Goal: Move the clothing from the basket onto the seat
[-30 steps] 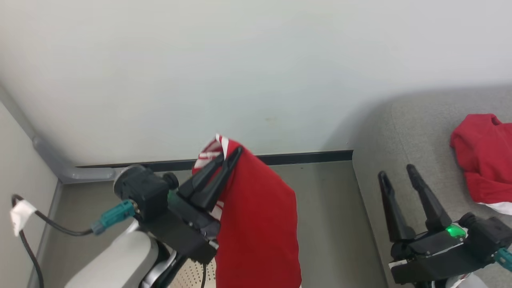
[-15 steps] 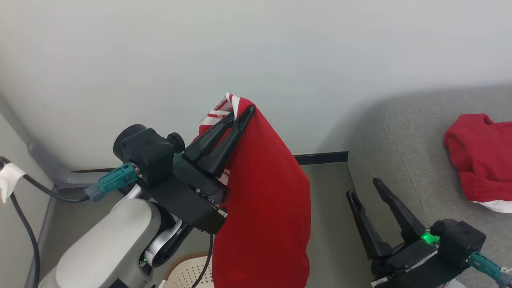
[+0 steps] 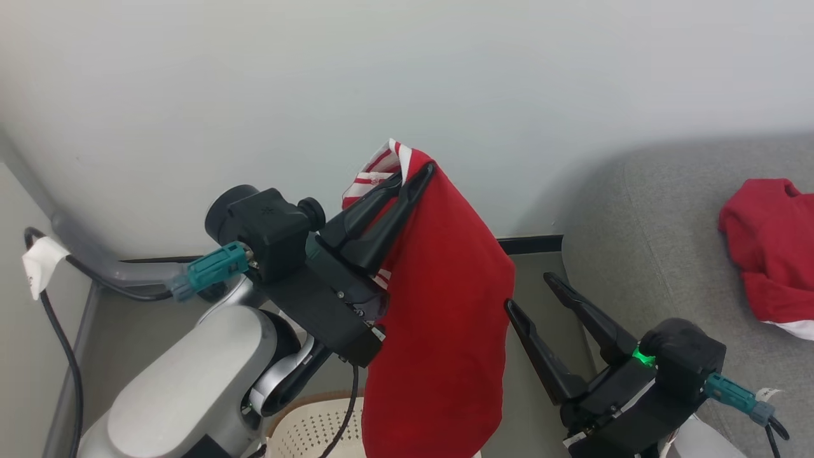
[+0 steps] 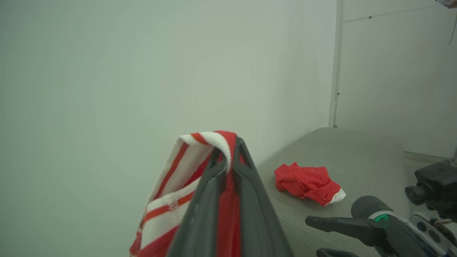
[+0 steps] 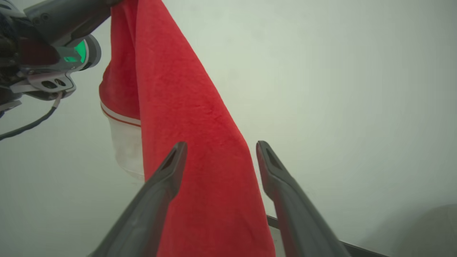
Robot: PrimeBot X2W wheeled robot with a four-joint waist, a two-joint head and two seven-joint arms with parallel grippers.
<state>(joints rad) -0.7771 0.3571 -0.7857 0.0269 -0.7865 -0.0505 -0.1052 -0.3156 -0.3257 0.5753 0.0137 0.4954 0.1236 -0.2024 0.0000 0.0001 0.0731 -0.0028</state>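
Observation:
A red garment of the clothing (image 3: 439, 318) hangs high in front of the wall, pinched at its white-striped edge by my left gripper (image 3: 414, 173), which is shut on it. The left wrist view has the same grip (image 4: 228, 150) on the striped band (image 4: 178, 185). My right gripper (image 3: 530, 291) is open just right of the hanging cloth. Its fingers (image 5: 167, 171) frame the cloth (image 5: 185, 107) without touching it. A second red garment (image 3: 766, 245) lies crumpled on the grey seat (image 3: 661, 216) at the right. The cream basket (image 3: 311, 426) peeks in below my left arm.
A pale wall stands close behind everything, with a dark skirting strip (image 3: 528, 243) along the floor. A black cable with a white tag (image 3: 38, 267) hangs at the far left. Bare floor (image 3: 534, 407) lies between basket and seat.
My left gripper has risen up and to the right with the garment. The right gripper has swung left, from over the seat's edge to beside the hanging cloth. The view has shifted.

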